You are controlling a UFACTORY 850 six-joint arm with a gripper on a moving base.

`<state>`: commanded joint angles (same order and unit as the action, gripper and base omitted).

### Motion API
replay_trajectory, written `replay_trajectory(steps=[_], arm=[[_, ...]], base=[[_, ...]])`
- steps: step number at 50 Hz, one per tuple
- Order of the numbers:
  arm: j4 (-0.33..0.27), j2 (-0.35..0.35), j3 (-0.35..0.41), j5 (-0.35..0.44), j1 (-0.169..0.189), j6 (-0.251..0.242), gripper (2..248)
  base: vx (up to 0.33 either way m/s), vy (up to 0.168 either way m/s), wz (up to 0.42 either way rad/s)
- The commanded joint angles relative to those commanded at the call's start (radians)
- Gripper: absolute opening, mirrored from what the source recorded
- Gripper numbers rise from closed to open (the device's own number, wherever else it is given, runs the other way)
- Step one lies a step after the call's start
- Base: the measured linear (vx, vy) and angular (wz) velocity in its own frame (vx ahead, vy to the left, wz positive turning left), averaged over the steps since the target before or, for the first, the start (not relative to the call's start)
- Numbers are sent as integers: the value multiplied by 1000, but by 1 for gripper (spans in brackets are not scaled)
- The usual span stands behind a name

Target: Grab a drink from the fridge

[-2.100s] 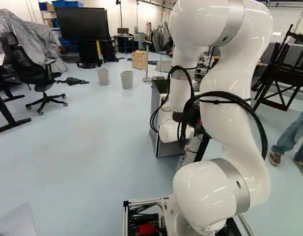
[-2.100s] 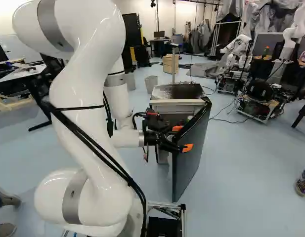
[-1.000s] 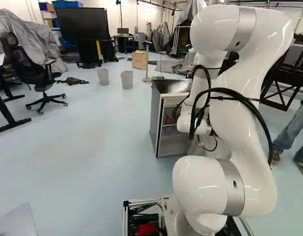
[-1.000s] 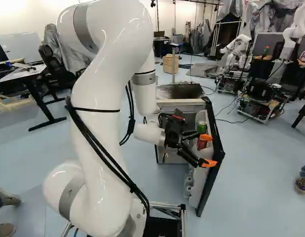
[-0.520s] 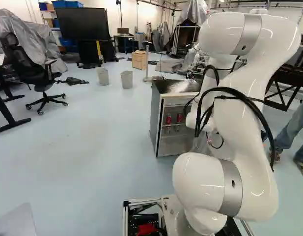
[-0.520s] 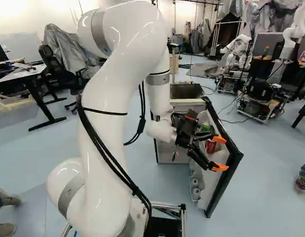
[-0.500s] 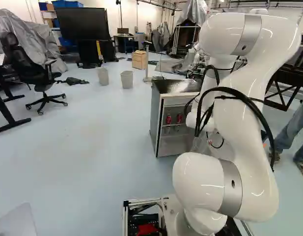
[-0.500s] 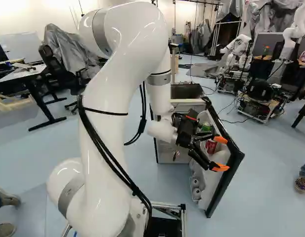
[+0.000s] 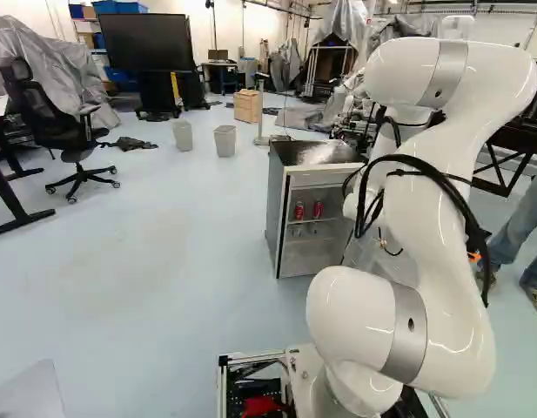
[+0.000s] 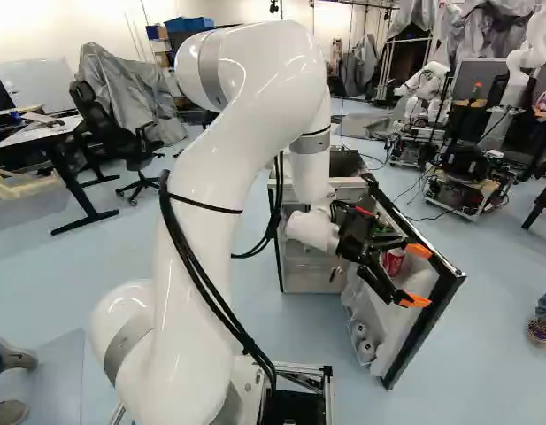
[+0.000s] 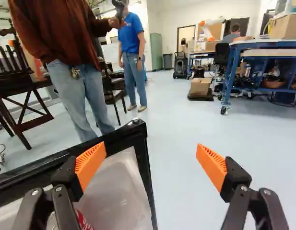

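The pale blue floor (image 9: 164,287) carries the base (image 9: 251,358); I take twelve o'clock as straight ahead of it. The white arm (image 10: 211,186) rises high, then reaches down towards one o'clock.

At one o'clock the fingers (image 11: 90,165) are spread wide and hold nothing. The free edge of the fridge door (image 11: 138,137) lies in the gap between them — one is above the inner side, the other beyond the edge. I judge they are so placed for pushing the door wider; whether they touch it, I cannot tell.

In the door's pale bin, under the fingers, is a red can (image 10: 393,262), partly hidden. The bin probably keeps it upright: its long axis looks near vertical, top towards the ceiling. Where its printed front faces, I cannot tell.

Farther, at twelve o'clock, stands the fridge (image 9: 275,209). Two more red cans (image 9: 299,211) are upright side by side on its shelf, their long axes vertical — the shelf supports them from below. The next move likely needs backing off from the door before going for a can.

Farther, near two o'clock, a person (image 11: 71,43) stands beyond the door, so wide swings need caution.
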<state>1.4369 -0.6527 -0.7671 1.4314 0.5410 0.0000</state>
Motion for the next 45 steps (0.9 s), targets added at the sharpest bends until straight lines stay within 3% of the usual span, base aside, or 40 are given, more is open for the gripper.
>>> replay_trajectory(steps=[29,45], arm=[[0,-86,-172,0,97,0,247],[-11,-81,-164,0,109,0,247]], base=[[0,0,0],[0,0,0]])
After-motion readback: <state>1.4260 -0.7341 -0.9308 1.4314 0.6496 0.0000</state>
